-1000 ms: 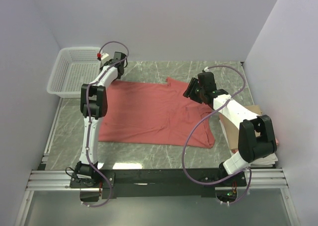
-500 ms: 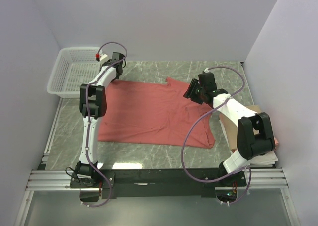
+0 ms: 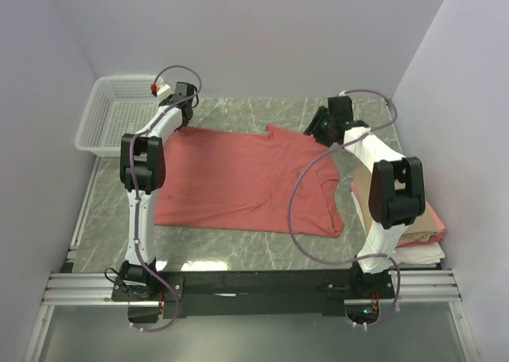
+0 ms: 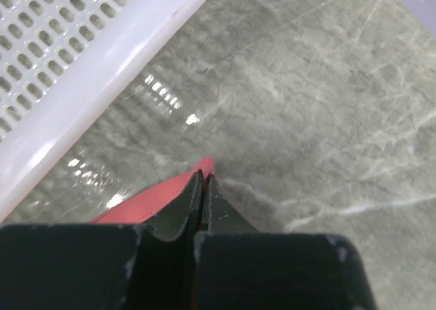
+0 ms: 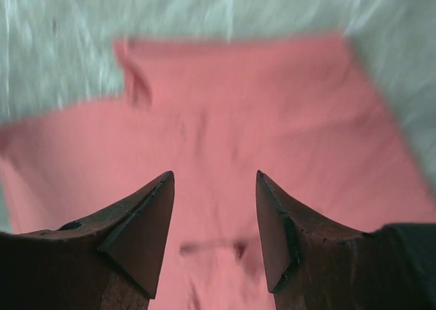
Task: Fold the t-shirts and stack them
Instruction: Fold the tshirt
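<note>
A large salmon-red t-shirt (image 3: 246, 179) lies spread flat on the marble table. My left gripper (image 3: 183, 119) is at its far left corner. In the left wrist view the gripper (image 4: 204, 178) is shut, and a thin edge of red cloth (image 4: 153, 195) is pinched between the jaws. My right gripper (image 3: 318, 130) hovers over the shirt's far right part. In the right wrist view the gripper (image 5: 214, 180) is open, with only the red t-shirt (image 5: 238, 105) beneath it. Folded tan (image 3: 372, 191), pink (image 3: 421, 223) and white (image 3: 425, 254) t-shirts sit stacked at the right.
A white plastic mesh basket (image 3: 111, 115) stands at the far left of the table, its rim (image 4: 102, 71) close beside the left gripper. Bare marble (image 3: 238, 111) runs behind the shirt up to the back wall.
The left gripper has closed on the shirt's far left corner. The right arm has swung back and to the right, toward the shirt's far right edge, still open.
</note>
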